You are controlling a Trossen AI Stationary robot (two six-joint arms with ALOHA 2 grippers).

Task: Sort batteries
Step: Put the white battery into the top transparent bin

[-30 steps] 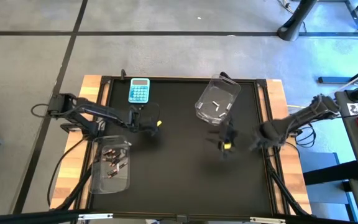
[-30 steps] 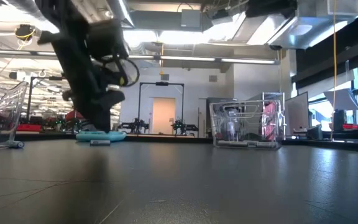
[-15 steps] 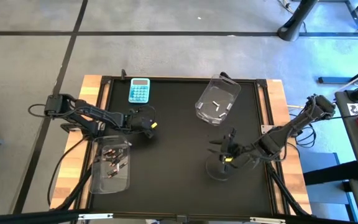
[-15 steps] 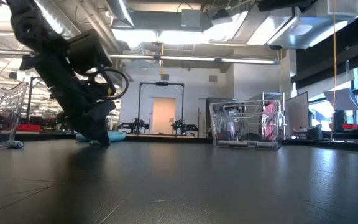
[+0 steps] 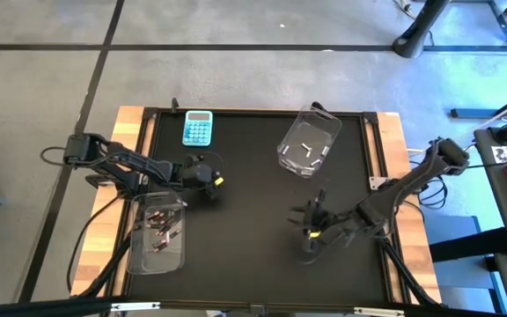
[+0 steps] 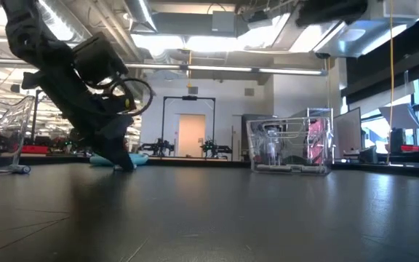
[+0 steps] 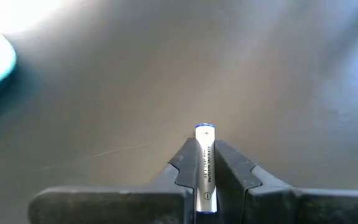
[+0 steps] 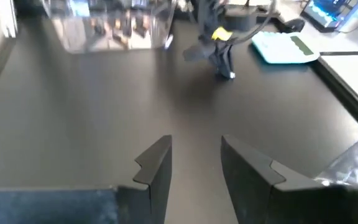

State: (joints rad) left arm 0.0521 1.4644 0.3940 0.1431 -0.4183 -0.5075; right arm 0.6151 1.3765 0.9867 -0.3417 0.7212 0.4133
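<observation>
My left gripper point(image 5: 208, 180) is at the table's left middle, shut on a silvery-white battery point(image 7: 204, 163). It also shows in the low view point(image 6: 124, 161) and, farther off, in the right wrist view point(image 8: 221, 62). My right gripper point(image 5: 311, 226) is at the near right, open, with nothing between its fingers point(image 8: 194, 158). A clear bin point(image 5: 308, 143) at the far right holds silvery batteries. Another clear bin point(image 5: 157, 233) at the near left holds dark and red batteries. My left gripper pinches the battery's barrel point(image 7: 204, 174) between its two fingers, and the battery lies along them. The battery's blue-ringed end point(image 7: 204, 129) sticks out past the fingertips. The fingers slant down from the table's left. That end point(image 8: 230, 75) is right at the mat; whether it touches, I cannot tell.
A light-blue calculator point(image 5: 197, 128) lies at the far left, just beyond my left gripper. The black mat point(image 5: 253, 246) lies bare between the two grippers. Wooden table edges point(image 5: 104, 220) flank the mat on both sides.
My left gripper has tipped from pointing down to a slant and has gone down to the mat, slightly toward the near edge. My right gripper has moved toward the table's near edge, away from the far-right bin.
</observation>
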